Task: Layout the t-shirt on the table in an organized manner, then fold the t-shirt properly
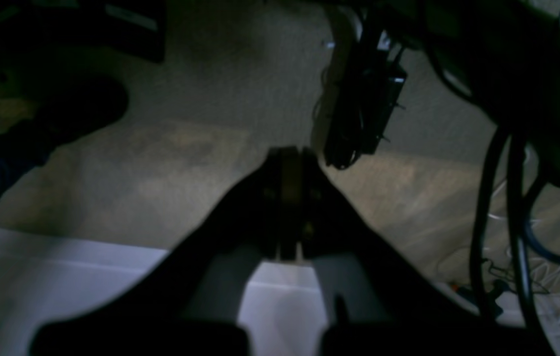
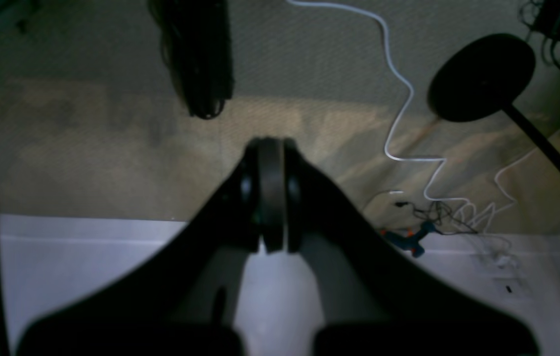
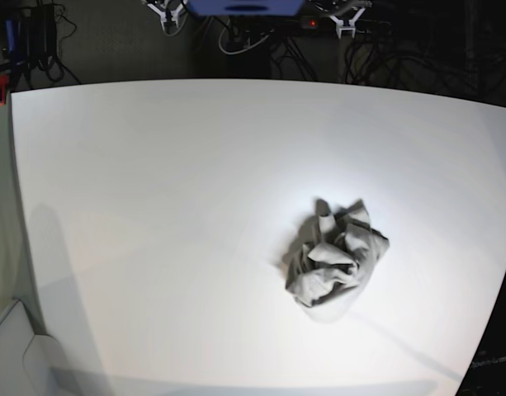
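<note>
The t-shirt (image 3: 335, 252) lies crumpled in a grey-beige heap on the white table (image 3: 153, 206), right of centre and toward the front in the base view. Only the ends of both arms show in that view, at the top edge. In the left wrist view my left gripper (image 1: 289, 155) is shut with nothing between its fingers, pointing out past the table edge toward the carpeted floor. My right gripper (image 2: 271, 146) is likewise shut and empty in the right wrist view, above the white table edge (image 2: 87, 237). The shirt appears in neither wrist view.
Beyond the table edge lie carpet, black cables (image 1: 512, 207), a white cable (image 2: 403, 109) and a round black stand base (image 2: 480, 76). A person's dark shoe and leg (image 1: 37, 128) show at the left. Blue equipment (image 3: 244, 8) sits behind the table's far edge.
</note>
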